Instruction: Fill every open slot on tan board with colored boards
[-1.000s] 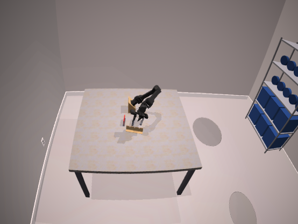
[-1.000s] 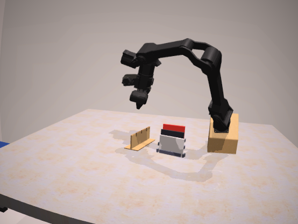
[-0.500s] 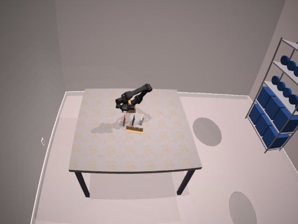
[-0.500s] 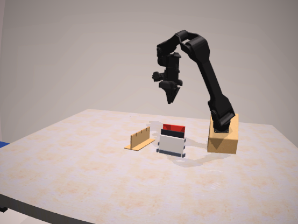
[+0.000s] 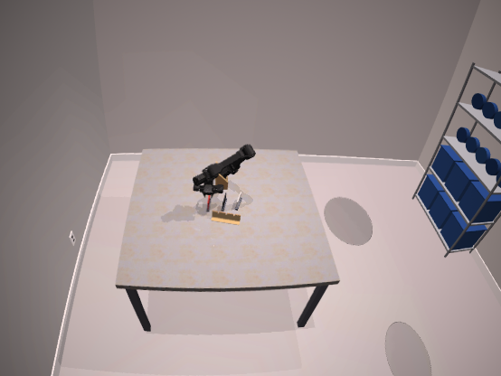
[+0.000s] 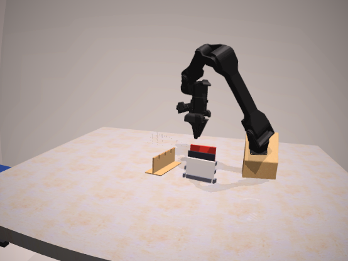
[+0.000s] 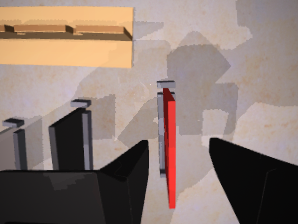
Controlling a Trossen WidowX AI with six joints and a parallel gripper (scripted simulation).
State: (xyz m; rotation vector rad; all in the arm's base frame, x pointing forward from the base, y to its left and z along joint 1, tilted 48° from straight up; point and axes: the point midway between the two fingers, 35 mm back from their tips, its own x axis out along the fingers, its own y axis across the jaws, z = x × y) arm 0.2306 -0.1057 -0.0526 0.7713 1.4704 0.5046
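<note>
- The tan board stands upright on a flat tan foot, its three slots open along the top edge (at six o'clock from the black board in the top view).
- The red board stands upright in its grey holder, at nine o'clock from the black one in the top view.
- The black board stands upright in a grey holder, between the other two colored boards.
- The white board, also upright in a grey holder, is at three o'clock from the black board in the top view.
</note>
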